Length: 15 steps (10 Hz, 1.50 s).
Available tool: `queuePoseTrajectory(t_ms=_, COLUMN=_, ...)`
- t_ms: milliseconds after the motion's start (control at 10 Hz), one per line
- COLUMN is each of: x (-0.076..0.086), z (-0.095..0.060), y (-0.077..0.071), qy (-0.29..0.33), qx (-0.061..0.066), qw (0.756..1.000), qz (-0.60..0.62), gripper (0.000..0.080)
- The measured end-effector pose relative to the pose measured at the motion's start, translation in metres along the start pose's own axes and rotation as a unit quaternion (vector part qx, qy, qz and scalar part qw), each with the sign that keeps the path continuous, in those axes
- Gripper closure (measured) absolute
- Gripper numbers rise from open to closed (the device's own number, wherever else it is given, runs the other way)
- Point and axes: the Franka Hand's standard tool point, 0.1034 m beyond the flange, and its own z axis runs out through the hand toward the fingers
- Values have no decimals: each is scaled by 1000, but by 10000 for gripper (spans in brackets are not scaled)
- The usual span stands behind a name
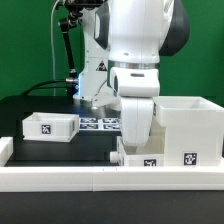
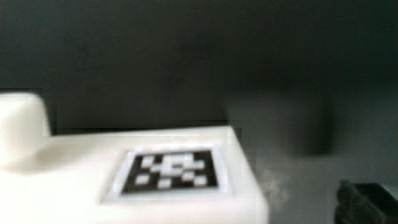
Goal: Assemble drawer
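White casing (image 1: 188, 125) stands just beside my gripper (image 1: 135, 145), but I cannot tell if its jaws are open or closed.

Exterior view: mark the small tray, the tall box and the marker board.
small tray (image 1: 60, 130), exterior view, on its front wall
tall box (image 1: 185, 135), exterior view, on its front wall
marker board (image 1: 92, 123), exterior view, on its tagged top

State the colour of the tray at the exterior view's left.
White tray, black-and-white tag; clearest in exterior view.

White drawer casing (image 1: 190, 122) and tray (image 1: 62, 128) bear black-and-white tags (image 2: 173, 170).
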Motion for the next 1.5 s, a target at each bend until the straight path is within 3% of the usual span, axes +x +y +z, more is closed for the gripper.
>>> queuePoseTrajectory(t_ms=200, x=3, z=-18, y=5, qy=-4, qx=13, qw=1000, qz=12, gripper=151)
queuePoseTrajectory(t_ms=500, x=-26, z=-44, y=16, qy=-13, qx=27, qw=999, qz=21, gripper=151)
queuePoseTrajectory(t_ms=600, x=-36, z=-47, y=21, qy=-12, qx=22, qw=999, qz=20, gripper=151)
queuePoseTrajectory(t_ms=900, x=-48, z=-41, y=18, qy=9, qx=23, qw=1000, qz=12, gripper=151)
queuePoseTrajectory(t_ms=1000, x=-59, z=-28, y=16, qy=38, qx=19, qw=999, qz=14, gripper=151)
queuePoseTrajectory(t_ms=1100, x=-68, z=-18, y=16, qy=56, qx=22, qw=998, qz=13, gripper=151)
queuePoseTrajectory(t_ms=1300, x=-81, z=-11, y=26, qy=86, qx=15, qw=996, qz=-4, gripper=151)
queuePoseTrajectory(t_ms=1500, x=-72, z=-8, y=31, qy=104, qx=14, qw=995, qz=-4, gripper=151)
